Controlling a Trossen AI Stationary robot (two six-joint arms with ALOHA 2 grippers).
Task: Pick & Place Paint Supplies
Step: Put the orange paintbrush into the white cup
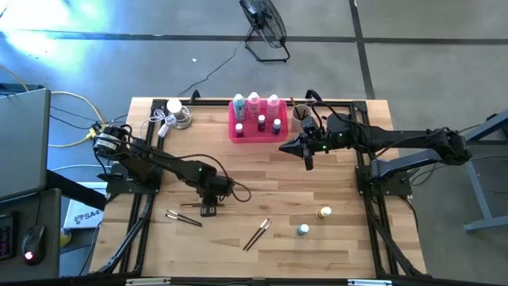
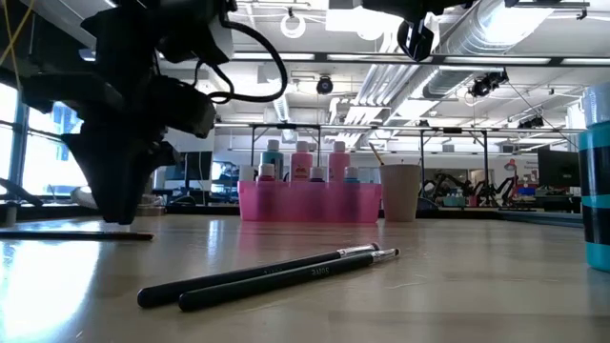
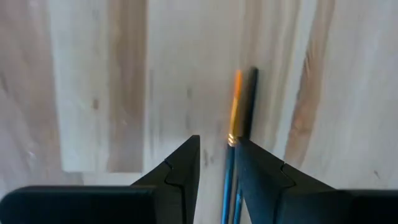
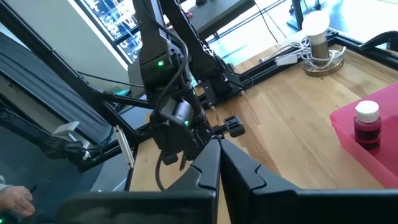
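- Your left gripper (image 1: 208, 208) is down on the table, jaws narrow around a paintbrush (image 3: 232, 149): you're mid-pick. Close, then lift cleanly.
- Two more brushes (image 1: 256, 234) lie mid-table.
- The pink tray (image 1: 255, 131) waits at the back.
- Your right gripper (image 1: 309, 163) hovers beside it, closed, empty.

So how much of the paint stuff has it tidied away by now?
Most bottles already stand in the pink tray. Right now the left gripper is down at the table, its fingers either side of a paintbrush lying on the wood. Left out on the table: three more brushes, a yellow bottle and a teal one. The right gripper waits shut near the tray.
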